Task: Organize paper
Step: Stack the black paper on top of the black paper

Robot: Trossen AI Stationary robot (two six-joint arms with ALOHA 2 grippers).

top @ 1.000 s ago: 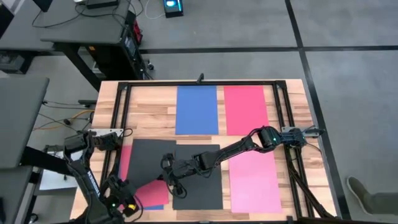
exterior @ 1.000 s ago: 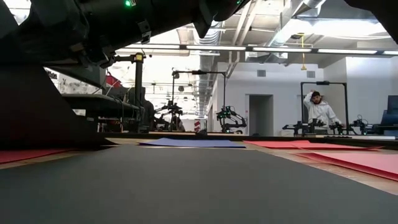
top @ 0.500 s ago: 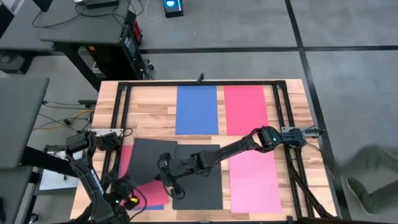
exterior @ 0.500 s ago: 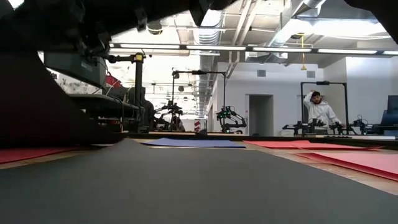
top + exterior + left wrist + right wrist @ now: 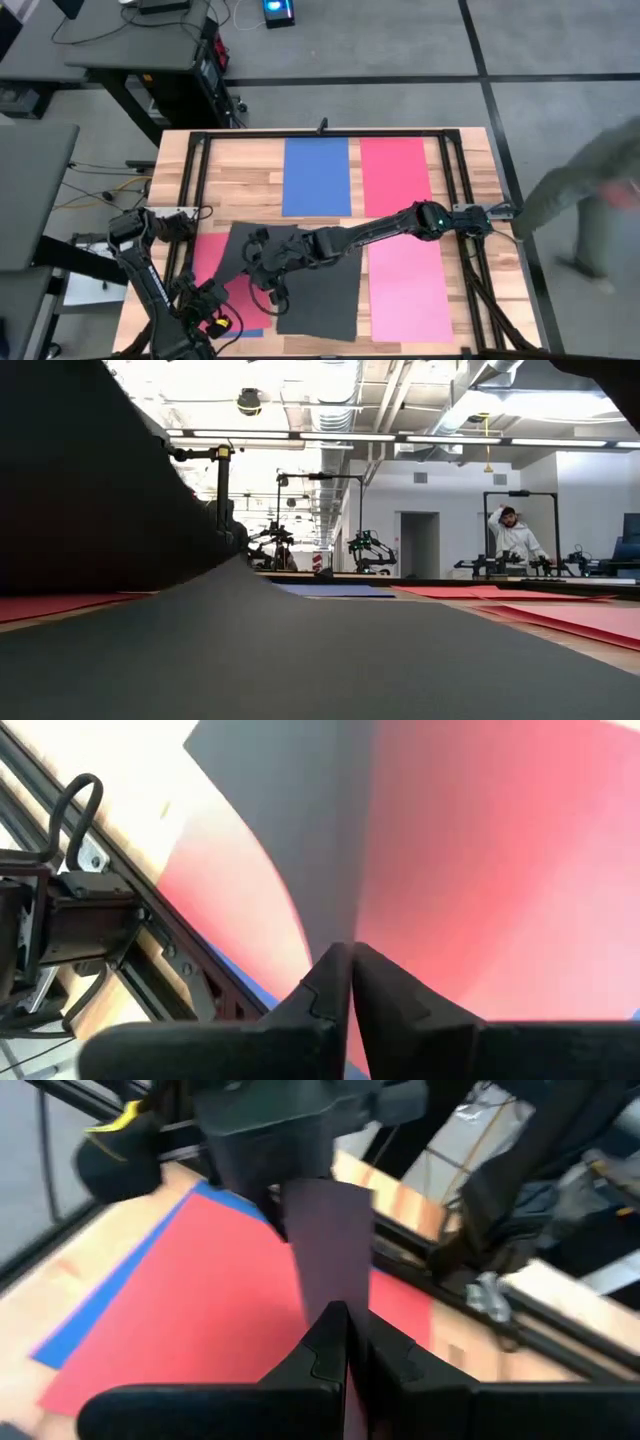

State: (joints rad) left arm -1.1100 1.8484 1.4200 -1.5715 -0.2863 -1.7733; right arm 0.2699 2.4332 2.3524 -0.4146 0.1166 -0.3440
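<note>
A black sheet of paper (image 5: 250, 248) is raised at the table's near left, and both my grippers are shut on it. My left gripper (image 5: 350, 955) is at its near left part (image 5: 215, 305). My right gripper (image 5: 345, 1320) is at its near edge, farther right (image 5: 270, 278). A red sheet (image 5: 222, 272) lies flat beneath it on a blue sheet (image 5: 80, 1325). Beside them a second black sheet (image 5: 320, 295) lies with its left part pulled up off the table. The low view shows the raised sheet as a dark wall (image 5: 90, 490). My left gripper pinches the black sheet between its two shut fingers where the sheet narrows (image 5: 335, 925). It comes slanting down from the near left. The sheet rises clear of the red sheet there. My right gripper pinches the same sheet's edge (image 5: 335, 1285) between its two fingers, slanting down from the table's right. The sheet runs as a raised strip from these fingers to my left gripper (image 5: 270, 1140), lifted off the red sheet.
A blue sheet (image 5: 316, 176) and a red sheet (image 5: 396, 176) lie flat at the far side, and a pink sheet (image 5: 408, 292) at the near right. A black frame (image 5: 190, 200) runs round the table. A person (image 5: 590, 200) walks past the right edge.
My right gripper has risen with the black sheet, whose left part has lifted off the table and now stands as a tall wall in the low view. My left gripper has moved up and toward that sheet. A person has come into view at the right.
</note>
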